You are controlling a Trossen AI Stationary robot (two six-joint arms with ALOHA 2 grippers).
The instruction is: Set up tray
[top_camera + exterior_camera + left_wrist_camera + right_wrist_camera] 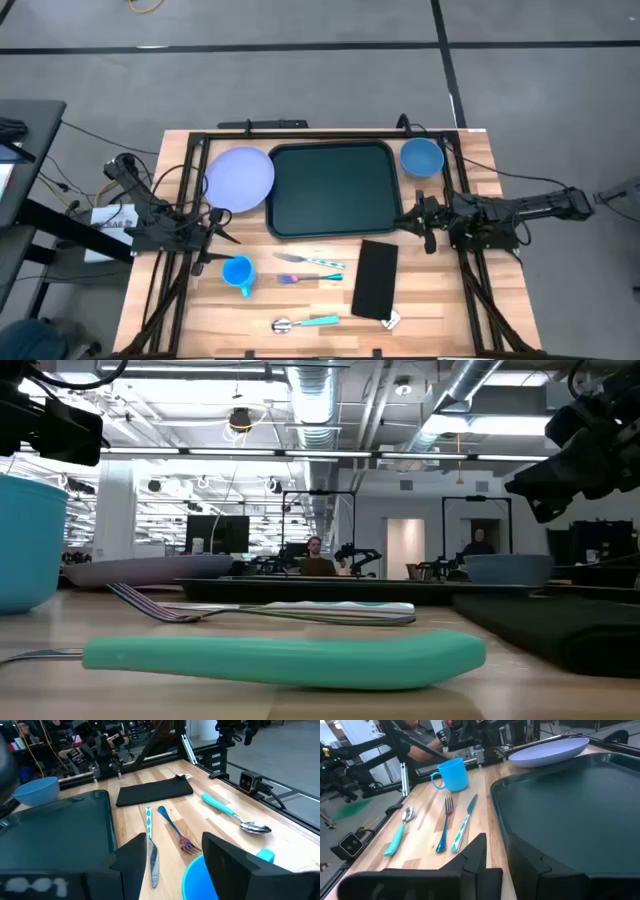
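Note:
The dark green tray (330, 190) lies flat at the middle of the table's far half. A lavender plate (240, 180) sits at its left, the plate's edge against the tray's left rim. A blue bowl (422, 157) stands at the tray's far right. My left gripper (215, 228) hovers open off the tray's near left corner, above the blue cup (200, 880). My right gripper (415, 222) hovers over the tray's near right corner (502, 840), with a narrow gap between its fingers and nothing in it.
On the near half lie a knife (312, 261), a fork (312, 278), a teal-handled spoon (305, 322) and a flat black napkin (376, 280). The cup (238, 272) stands left of the cutlery. Black frame rails run along the table's left, right and far sides.

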